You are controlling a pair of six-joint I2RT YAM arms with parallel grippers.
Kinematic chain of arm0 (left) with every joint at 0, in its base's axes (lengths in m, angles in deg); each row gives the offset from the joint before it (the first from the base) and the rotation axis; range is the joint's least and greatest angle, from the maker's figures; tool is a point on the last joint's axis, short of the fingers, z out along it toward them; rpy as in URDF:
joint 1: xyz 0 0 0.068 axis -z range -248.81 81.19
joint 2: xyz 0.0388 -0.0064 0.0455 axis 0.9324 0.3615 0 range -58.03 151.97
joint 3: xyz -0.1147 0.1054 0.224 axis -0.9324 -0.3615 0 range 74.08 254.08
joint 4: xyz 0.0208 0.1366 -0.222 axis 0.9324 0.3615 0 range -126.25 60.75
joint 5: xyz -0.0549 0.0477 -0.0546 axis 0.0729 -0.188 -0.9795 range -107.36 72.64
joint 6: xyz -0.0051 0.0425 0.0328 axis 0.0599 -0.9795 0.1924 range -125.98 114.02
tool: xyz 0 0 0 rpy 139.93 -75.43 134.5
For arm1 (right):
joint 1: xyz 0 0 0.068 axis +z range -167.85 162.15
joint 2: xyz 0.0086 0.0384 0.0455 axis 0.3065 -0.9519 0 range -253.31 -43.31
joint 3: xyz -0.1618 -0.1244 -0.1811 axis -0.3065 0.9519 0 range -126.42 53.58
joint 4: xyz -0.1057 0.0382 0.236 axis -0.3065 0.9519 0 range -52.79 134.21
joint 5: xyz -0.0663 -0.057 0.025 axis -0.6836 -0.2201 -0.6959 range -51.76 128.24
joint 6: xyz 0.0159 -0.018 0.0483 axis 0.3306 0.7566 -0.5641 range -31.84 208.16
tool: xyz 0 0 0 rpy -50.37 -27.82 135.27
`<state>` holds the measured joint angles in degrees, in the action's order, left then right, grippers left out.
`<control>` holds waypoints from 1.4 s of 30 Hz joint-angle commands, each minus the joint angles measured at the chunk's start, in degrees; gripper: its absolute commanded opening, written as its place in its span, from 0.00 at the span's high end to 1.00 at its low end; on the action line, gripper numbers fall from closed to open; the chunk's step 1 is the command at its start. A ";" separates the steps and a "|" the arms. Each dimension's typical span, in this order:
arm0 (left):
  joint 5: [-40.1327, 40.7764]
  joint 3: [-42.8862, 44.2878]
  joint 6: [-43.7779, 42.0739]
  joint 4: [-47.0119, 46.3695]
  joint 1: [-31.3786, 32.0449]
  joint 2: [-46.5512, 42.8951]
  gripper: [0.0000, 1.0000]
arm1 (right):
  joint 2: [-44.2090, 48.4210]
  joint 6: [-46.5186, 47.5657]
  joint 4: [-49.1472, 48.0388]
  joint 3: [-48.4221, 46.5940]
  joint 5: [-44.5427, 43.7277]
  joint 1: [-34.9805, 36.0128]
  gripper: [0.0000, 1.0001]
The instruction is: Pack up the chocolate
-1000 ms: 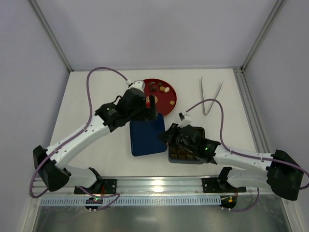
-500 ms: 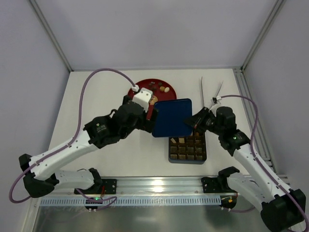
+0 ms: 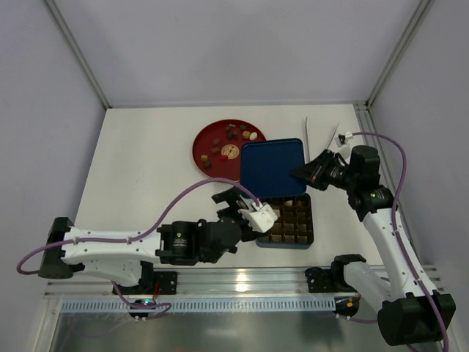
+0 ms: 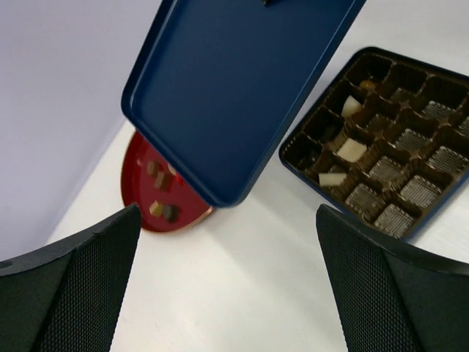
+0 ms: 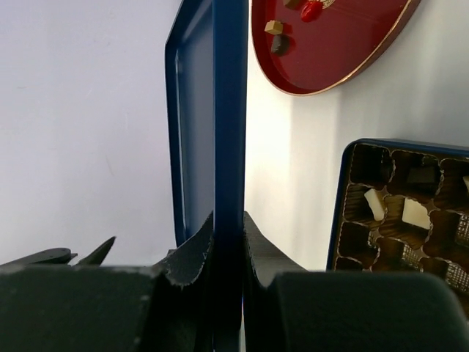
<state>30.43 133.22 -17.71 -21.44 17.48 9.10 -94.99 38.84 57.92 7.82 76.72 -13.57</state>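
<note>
Several pieces of chocolate (image 3: 234, 133) lie on the red plate (image 3: 209, 143); a few cream pieces (image 4: 352, 150) sit in cells of the brown gridded tray (image 3: 297, 227). My right gripper (image 3: 308, 173) is shut on the right edge of the dark-blue lid (image 3: 272, 167), which hangs tilted over the tray's far side and the plate's edge. In the right wrist view the lid (image 5: 229, 110) stands edge-on between the pads of the gripper (image 5: 229, 235). My left gripper (image 3: 231, 202) stands open and empty just left of the tray, above bare table (image 4: 234, 293).
Metal tweezers (image 3: 322, 139) lie at the back right, near the frame rail. The left arm's cable loops over the table by the tray's far-left corner. White walls close the table on three sides.
The left gripper has stayed wide open and drawn back toward the near edge. The right gripper alone holds the lid, shifted slightly right.
</note>
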 commanded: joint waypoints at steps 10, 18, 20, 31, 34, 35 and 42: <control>-5.43 -3.15 -27.55 -30.27 0.29 8.44 0.01 | -1.75 0.63 4.69 -6.97 1.33 -0.49 0.96; -1.91 -0.60 -36.43 -35.46 -0.76 17.14 0.14 | -2.11 0.19 6.71 -9.52 1.16 -0.49 0.96; -1.21 -0.07 -39.77 -36.95 -1.03 18.73 0.38 | -2.20 0.98 8.11 -10.49 0.64 -0.41 0.96; 2.13 -0.51 -55.15 -49.60 -2.70 26.55 0.58 | -1.58 2.91 11.11 -10.67 -0.07 -0.41 0.96; 2.13 -0.86 -58.14 -53.04 -2.87 27.61 0.68 | -1.32 3.35 11.54 -11.02 -0.16 -0.41 0.96; 2.31 -0.60 -58.32 -53.30 -2.79 28.13 0.71 | -1.32 3.44 11.72 -11.02 -0.25 -0.41 0.96; 2.92 0.28 -62.63 -59.81 -2.87 29.81 1.00 | -0.97 4.41 12.42 -11.11 -0.25 -0.49 0.96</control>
<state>33.28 131.82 -76.00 -75.30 14.74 38.46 -97.33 43.01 70.18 -0.68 75.12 -14.16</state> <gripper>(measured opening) 0.080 0.163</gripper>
